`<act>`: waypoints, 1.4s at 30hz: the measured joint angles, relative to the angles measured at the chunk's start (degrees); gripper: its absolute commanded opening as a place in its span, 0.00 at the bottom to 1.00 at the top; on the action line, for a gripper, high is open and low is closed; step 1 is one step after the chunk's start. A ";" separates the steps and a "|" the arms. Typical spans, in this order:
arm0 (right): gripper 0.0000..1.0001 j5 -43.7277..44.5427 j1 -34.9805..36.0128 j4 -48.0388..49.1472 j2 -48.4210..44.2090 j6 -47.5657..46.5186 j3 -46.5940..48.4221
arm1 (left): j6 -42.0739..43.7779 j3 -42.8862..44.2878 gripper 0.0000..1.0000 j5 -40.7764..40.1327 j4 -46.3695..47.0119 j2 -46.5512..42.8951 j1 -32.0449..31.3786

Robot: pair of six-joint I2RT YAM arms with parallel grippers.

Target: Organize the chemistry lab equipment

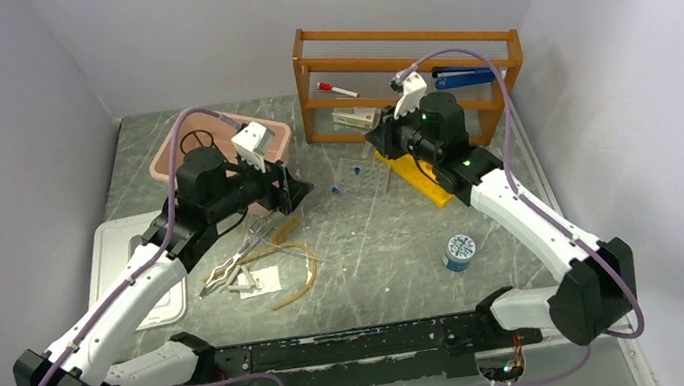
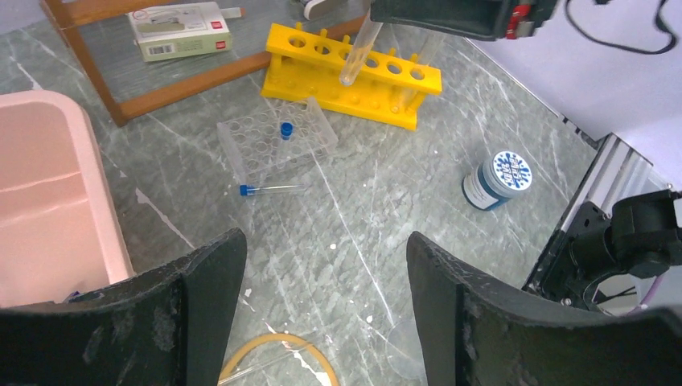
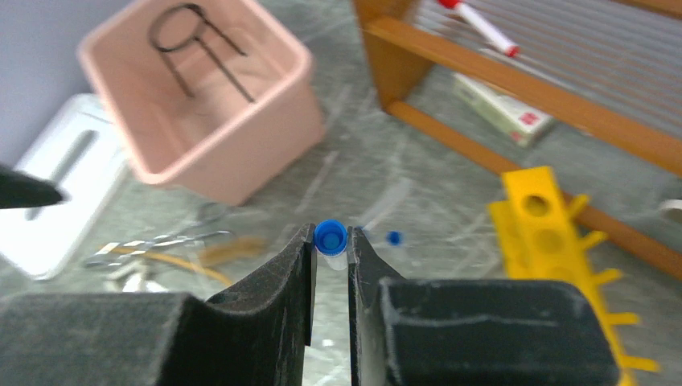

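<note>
Surface: grey marbled table (image 1: 376, 249), pale walls | Around: pink bin (image 2: 48, 201) left of left gripper (image 2: 322, 249), black wire ring stand (image 3: 193, 40) inside; yellow rack (image 3: 547, 225) right of right gripper (image 3: 330, 251) | Left gripper: jaws wide, empty; lying blue-capped tube (image 2: 269, 190) just ahead | Right gripper: fingertips pinch upright blue-capped tube (image 3: 330, 236).

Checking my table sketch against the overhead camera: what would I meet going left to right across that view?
White tray → tan tubing → red-capped marker → blue-lidded jar.
</note>
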 measured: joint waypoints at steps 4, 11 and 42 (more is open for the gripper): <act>0.01 -0.85 -4.22 3.17 3.43 -5.90 -2.19 | -1.57 -0.02 0.75 -1.55 0.09 -0.50 0.00; 0.02 -5.07 -5.20 10.49 9.25 -14.84 -8.04 | -2.62 -0.13 0.74 -1.97 0.17 -0.48 0.00; 0.01 -14.21 -5.49 24.92 20.96 -26.36 -14.29 | -2.21 -1.07 0.74 -2.19 0.31 0.11 0.11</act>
